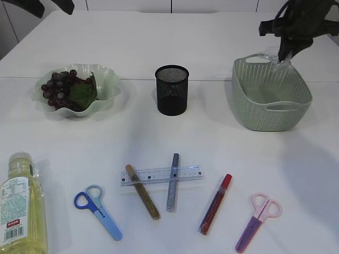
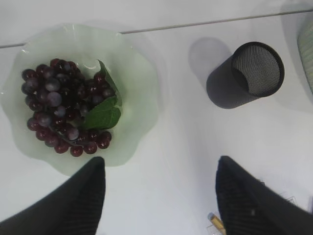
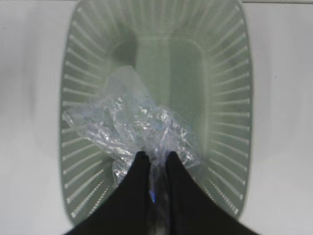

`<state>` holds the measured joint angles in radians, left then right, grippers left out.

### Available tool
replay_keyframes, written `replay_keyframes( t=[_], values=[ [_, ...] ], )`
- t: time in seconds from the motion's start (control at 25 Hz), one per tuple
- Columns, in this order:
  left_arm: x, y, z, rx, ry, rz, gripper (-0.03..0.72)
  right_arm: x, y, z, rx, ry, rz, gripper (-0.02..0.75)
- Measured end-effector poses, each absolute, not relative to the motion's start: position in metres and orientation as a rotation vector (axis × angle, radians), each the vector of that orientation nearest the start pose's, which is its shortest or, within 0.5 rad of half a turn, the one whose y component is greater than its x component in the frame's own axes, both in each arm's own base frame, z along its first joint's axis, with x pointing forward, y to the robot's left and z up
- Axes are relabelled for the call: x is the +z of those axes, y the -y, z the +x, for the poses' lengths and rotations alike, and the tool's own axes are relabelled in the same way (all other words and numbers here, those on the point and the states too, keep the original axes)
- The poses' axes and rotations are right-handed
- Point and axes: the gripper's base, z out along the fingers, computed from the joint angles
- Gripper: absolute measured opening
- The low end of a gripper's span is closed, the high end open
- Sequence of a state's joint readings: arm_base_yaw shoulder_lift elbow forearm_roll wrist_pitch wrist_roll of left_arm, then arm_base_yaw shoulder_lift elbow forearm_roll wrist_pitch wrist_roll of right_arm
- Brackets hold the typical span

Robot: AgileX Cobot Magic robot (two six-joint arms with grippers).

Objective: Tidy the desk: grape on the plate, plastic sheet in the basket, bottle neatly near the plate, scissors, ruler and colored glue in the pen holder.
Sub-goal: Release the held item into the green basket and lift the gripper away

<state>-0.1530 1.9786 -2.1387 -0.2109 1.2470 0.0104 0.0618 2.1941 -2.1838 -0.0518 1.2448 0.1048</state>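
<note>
Dark grapes [image 1: 63, 87] lie on the pale green plate [image 1: 110, 79]. My left gripper [image 2: 160, 166] hangs open and empty above the table beside the plate [image 2: 139, 63]. Over the green basket [image 1: 270, 100], my right gripper [image 3: 156, 155] is shut on the crumpled clear plastic sheet [image 3: 129, 122], which dangles into the basket [image 3: 230, 98]. The black mesh pen holder [image 1: 171, 90] stands empty in the middle. Along the front lie the yellow bottle [image 1: 21, 206], blue scissors [image 1: 98, 209], pink scissors [image 1: 258, 219], a clear ruler [image 1: 161, 174] and gold [image 1: 142, 191], silver-blue [image 1: 172, 182] and red [image 1: 215, 203] glue tubes.
The ruler rests across the gold and silver-blue tubes. The bottle lies on its side at the front left corner. Bare white table lies between the back row and the front items.
</note>
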Motion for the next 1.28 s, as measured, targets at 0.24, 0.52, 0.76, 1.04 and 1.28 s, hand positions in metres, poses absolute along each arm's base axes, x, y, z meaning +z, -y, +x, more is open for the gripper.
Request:
replay_keyframes(
  t=[0.24, 0.52, 0.76, 1.04, 1.28],
  values=[
    [0.415, 0.078, 0.400, -0.311, -2.472, 0.193, 0.514, 0.274, -0.016, 0.484, -0.045, -2.762, 0.072, 0.050],
    [0.449, 0.069, 0.359, -0.300, -2.420, 0.116, 0.514, 0.271, -0.019, 0.486, 0.004, -2.761, 0.079, 0.317],
    [0.445, 0.058, 0.314, -0.258, -2.477, 0.030, 0.514, 0.271, -0.020, 0.485, 0.015, -2.767, 0.081, 0.552],
    [0.434, 0.048, 0.257, -0.274, -2.523, -0.083, 0.553, 0.271, -0.026, 0.485, 0.123, -2.772, 0.099, 0.554],
    [0.407, 0.042, 0.215, -0.349, -2.586, -0.370, 0.599, 0.272, -0.036, 0.485, 0.282, -2.769, 0.106, 0.532]
  ],
)
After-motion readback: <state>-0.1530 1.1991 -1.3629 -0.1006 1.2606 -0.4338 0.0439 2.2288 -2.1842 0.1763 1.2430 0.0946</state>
